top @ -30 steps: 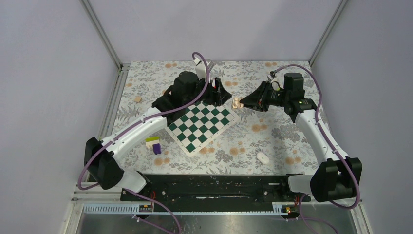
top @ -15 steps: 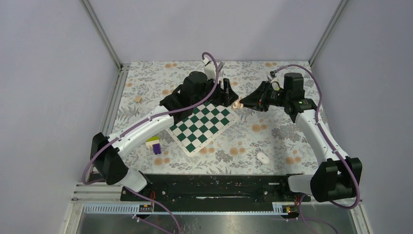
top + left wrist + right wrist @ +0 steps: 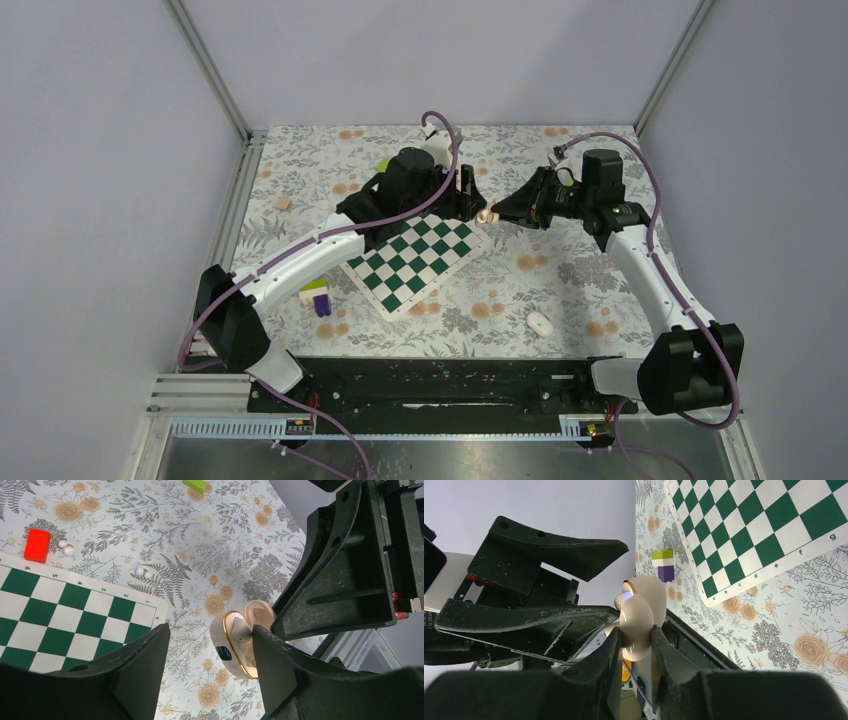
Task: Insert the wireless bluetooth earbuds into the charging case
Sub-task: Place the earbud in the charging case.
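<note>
You are looking at a desk [image 3: 560,290] covered in a floral cloth and closed in by pale grey walls [image 3: 100,150]. The charging case [image 3: 641,615] is hanging above the desk, just off the far corner of the chessboard [image 3: 415,250]. Your right claw [image 3: 636,642] is pinching it from both sides. The case is standing open, with its lid [image 3: 260,614] tipping back and a gold rim running round the hollow. A pale rounded shape is sitting inside that rim, but you cannot tell whether it is an earbud.

Your left claw [image 3: 210,630] is standing spread, facing the right claw. The case is lying between its two fingers, close against one of them. You cannot tell whether that finger is touching it.

One white oval computer mouse is lying on the cloth well apart from both claws, toward the near edge on the right arm's side. In the left wrist view, small white pieces [image 3: 142,571] are lying just beyond the chessboard's edge, and two more are lying beside a red block [image 3: 37,545]. They are too small for you to identify. A green, white and purple block stack [image 3: 318,296] is standing by the chessboard's left side.
</note>
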